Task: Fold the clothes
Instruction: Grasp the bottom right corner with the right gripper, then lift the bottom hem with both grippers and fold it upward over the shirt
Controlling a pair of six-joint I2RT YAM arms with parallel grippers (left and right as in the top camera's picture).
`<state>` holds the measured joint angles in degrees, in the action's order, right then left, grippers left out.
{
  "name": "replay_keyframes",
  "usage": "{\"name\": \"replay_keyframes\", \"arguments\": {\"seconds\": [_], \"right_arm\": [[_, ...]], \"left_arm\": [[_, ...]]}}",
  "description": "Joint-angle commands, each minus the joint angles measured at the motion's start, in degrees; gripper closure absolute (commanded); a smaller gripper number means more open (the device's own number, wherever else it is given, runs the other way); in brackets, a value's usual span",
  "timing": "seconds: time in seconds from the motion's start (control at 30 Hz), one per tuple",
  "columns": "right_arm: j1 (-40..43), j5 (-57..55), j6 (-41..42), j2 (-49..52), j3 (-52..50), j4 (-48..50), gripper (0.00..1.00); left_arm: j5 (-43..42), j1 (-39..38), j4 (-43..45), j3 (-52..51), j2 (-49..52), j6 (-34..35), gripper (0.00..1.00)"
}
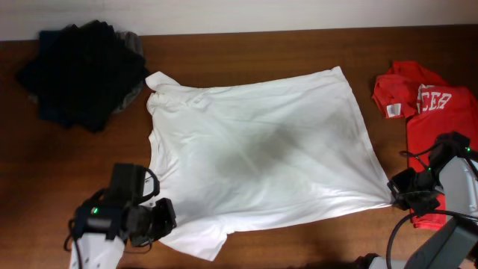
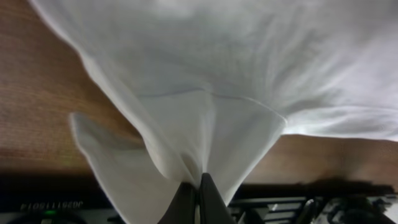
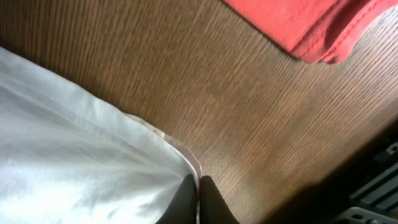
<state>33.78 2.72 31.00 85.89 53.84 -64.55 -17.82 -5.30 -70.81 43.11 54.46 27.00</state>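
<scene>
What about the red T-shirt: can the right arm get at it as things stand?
Probably not yet. The red T-shirt lies beside the right gripper, nothing between them but bare table, yet that gripper is shut on a corner of the white T-shirt and must let go first.

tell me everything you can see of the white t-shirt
The white T-shirt looks like cotton, short-sleeved, spread nearly flat and lightly wrinkled on the wooden table, collar at the overhead view's left, hem at its right. A grey shade shows faintly mid-chest. The left gripper pinches its near sleeve, the right gripper a near hem corner.
</scene>
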Motion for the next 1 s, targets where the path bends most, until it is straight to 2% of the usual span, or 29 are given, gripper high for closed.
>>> {"name": "replay_keyframes", "arguments": {"seconds": [0.0,0.17,0.23,0.4,0.63,0.83,0.97], "right_arm": [[0.4,1.2,-0.6,-0.7,2.2,-1.0,0.96],[0.4,2.9,-0.6,-3.1,4.7,-3.2,0.96],[0.4,2.9,-0.6,-4.4,6.1,-3.7,0.96],[0.4,4.5,-0.6,-5.5,9.0,-3.5,0.96],[-1.9,8.1,-0.8,-5.4,9.1,3.8,0.96],[-8.8,8.3,-0.7,-5.4,9.1,14.8,0.96],[-13.1,7.1,-0.5,-5.1,9.1,21.0,0.96]], "left_arm": [[1.0,0.0,-0.8,2.8,-5.2,-1.0,0.99],[5.9,0.1,-0.1,3.0,-9.8,-0.6,0.99],[8.9,0.1,1.0,3.0,-10.4,1.4,0.99],[14.8,0.1,6.5,3.0,-10.1,4.3,0.99],[17.7,0.1,14.1,3.0,-6.2,4.3,0.99],[22.9,0.1,20.6,2.9,1.4,4.3,0.99],[23.3,0.1,26.4,3.0,6.4,4.3,0.99]]}}
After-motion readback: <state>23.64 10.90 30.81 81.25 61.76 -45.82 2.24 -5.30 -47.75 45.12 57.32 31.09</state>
